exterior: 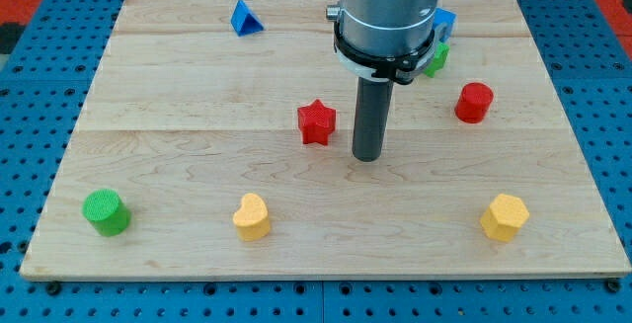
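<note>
My tip (pixel 367 155) rests on the wooden table (pixel 178 86) just right of the red star (pixel 316 122), apart from it. Right: red cylinder (pixel 474 103). Upper left: blue triangle (pixel 244 18). Bottom: green cylinder (pixel 106 212), yellow heart (pixel 252 216), yellow hexagon (pixel 505 216).

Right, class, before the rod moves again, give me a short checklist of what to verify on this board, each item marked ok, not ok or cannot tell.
1. My tip shows on the board: ok.
2. Tip apart from the red star, the nearest block, on the tip's left in the view: ok, a narrow gap shows.
3. Red cylinder standing free at the view's right: ok.
4. Blue block and green block behind the arm fully seen: not ok, partly hidden, shapes cannot be told.
5. Green cylinder, yellow heart and yellow block lying on the board near its bottom edge: ok.
6. Blue triangle on the board: ok.
</note>
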You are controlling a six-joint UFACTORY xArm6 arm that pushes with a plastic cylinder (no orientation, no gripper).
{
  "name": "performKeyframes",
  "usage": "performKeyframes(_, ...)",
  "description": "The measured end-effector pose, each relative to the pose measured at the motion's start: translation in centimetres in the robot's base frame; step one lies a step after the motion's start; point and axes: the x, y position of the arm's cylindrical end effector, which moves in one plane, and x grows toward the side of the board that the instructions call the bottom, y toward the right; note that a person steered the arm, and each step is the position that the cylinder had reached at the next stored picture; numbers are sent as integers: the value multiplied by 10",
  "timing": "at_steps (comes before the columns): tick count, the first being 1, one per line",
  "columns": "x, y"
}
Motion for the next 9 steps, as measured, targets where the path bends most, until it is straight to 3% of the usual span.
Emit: performKeyframes(9, -14, -36)
